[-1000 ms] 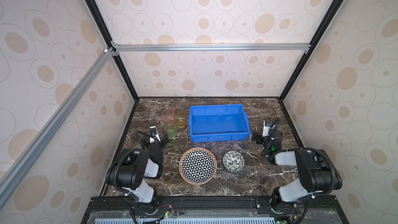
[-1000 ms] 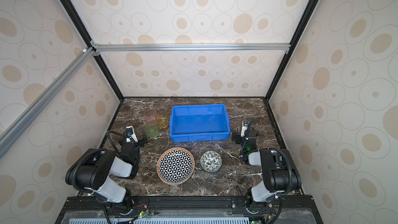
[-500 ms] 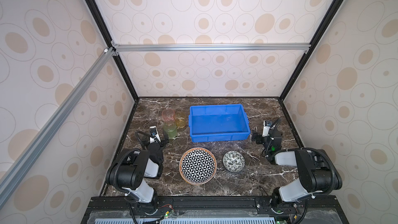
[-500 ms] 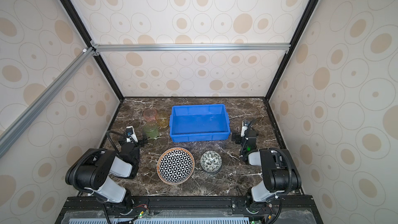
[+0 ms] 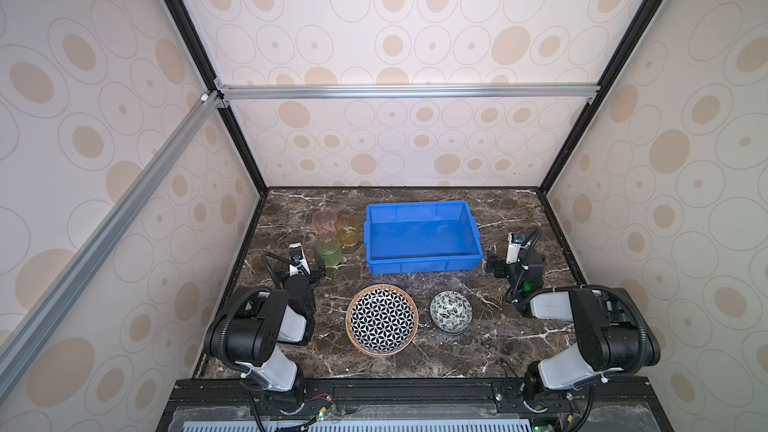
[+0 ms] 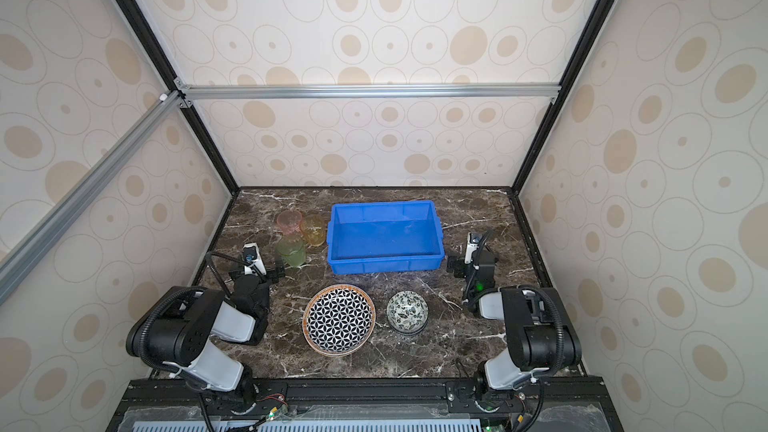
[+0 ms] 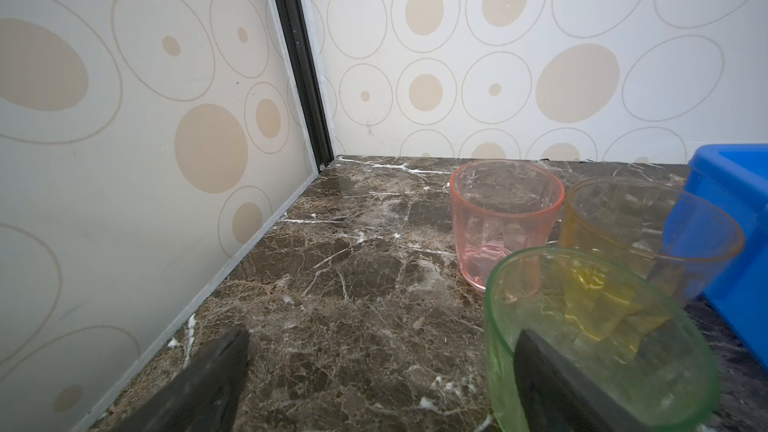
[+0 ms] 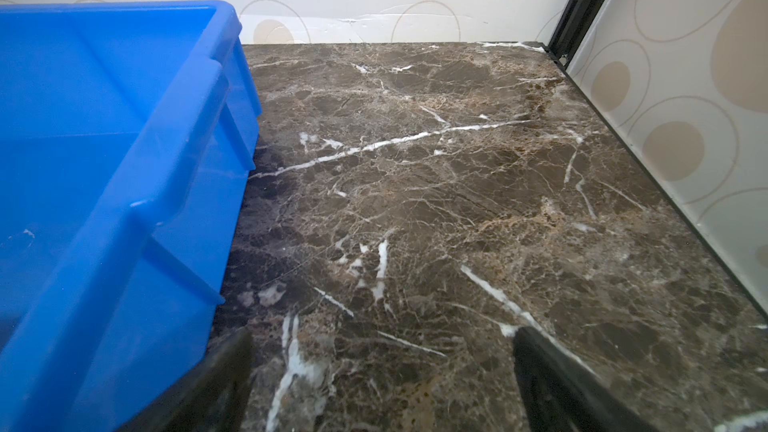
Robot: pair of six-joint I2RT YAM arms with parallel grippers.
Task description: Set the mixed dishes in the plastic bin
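The left gripper (image 7: 380, 342) stands with its jaws wide apart and empty. In the left wrist view one finger overlaps the green tumbler (image 7: 644, 347); I cannot tell if it touches. The pink tumbler (image 7: 505, 218) and amber tumbler (image 7: 623, 222) crowd just beyond it, so a careless close or sweep would likely topple or scatter all three.

The amber one sits just beside the bin's (image 5: 422, 261) left wall, which leaves a finger little room. The right gripper (image 8: 382, 336) is also spread and empty, and it hovers low over bare table (image 8: 457, 180) just right of the bin. A leftward swing could catch the lip and shove the bin.

Nothing is in the bin yet. The plate (image 5: 381, 320) and bowl (image 5: 451, 312) lie near, in front of it. The flat plate may slide rather than lift, and either could chip if dropped.
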